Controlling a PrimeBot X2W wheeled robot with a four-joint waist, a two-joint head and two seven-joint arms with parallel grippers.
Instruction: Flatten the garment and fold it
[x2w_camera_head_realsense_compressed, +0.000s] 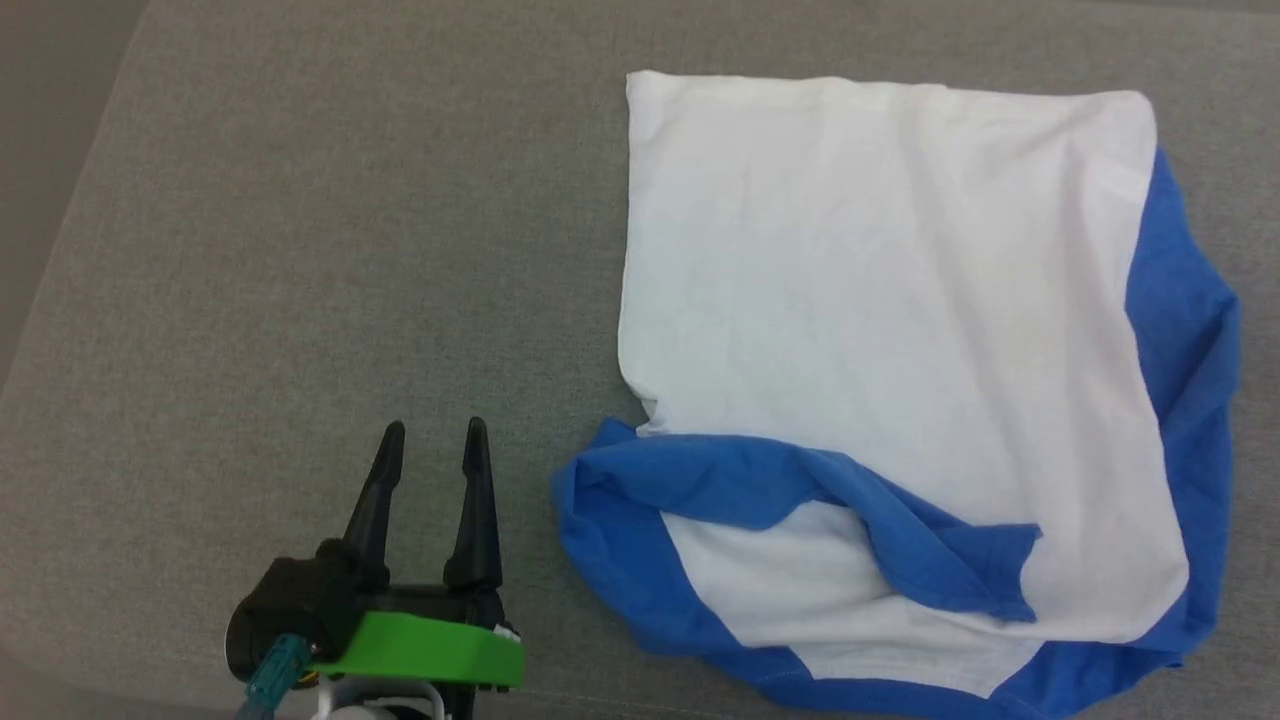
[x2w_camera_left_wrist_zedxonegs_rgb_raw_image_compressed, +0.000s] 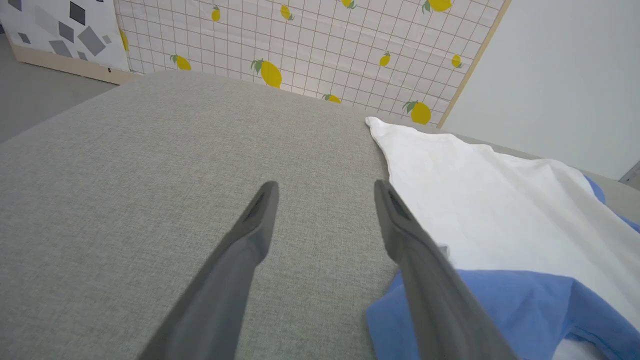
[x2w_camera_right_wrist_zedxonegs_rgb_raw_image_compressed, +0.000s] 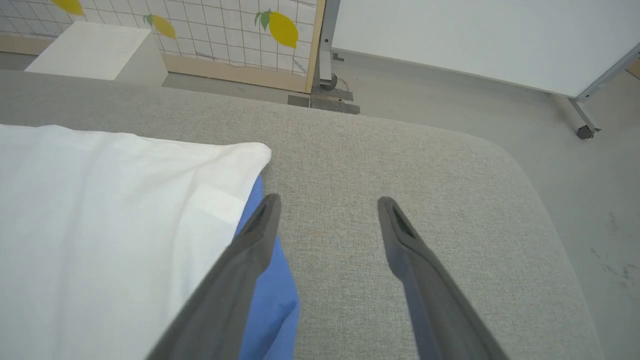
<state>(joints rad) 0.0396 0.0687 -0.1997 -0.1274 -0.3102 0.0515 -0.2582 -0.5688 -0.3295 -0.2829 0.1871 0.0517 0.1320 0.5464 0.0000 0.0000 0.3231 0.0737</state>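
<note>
The garment (x2w_camera_head_realsense_compressed: 880, 300) lies on the right half of the grey cushioned surface, its white body spread out with blue sleeves bunched along the near and right edges. My left gripper (x2w_camera_head_realsense_compressed: 435, 430) hovers open to the left of the garment's near blue corner, nothing between its fingers. In the left wrist view that gripper (x2w_camera_left_wrist_zedxonegs_rgb_raw_image_compressed: 325, 187) is over bare cloth surface, the garment (x2w_camera_left_wrist_zedxonegs_rgb_raw_image_compressed: 500, 210) just right of its right finger. In the right wrist view my right gripper (x2w_camera_right_wrist_zedxonegs_rgb_raw_image_compressed: 327, 202) stands open beside the garment's (x2w_camera_right_wrist_zedxonegs_rgb_raw_image_compressed: 100, 210) far right corner, its left finger over the blue edge.
The grey cushioned surface (x2w_camera_head_realsense_compressed: 300, 250) stretches wide to the left of the garment. A lemon-patterned screen (x2w_camera_left_wrist_zedxonegs_rgb_raw_image_compressed: 310, 45) and a white box stand behind its far edge. Beyond the right edge are bare floor (x2w_camera_right_wrist_zedxonegs_rgb_raw_image_compressed: 575, 150) and a wheeled panel.
</note>
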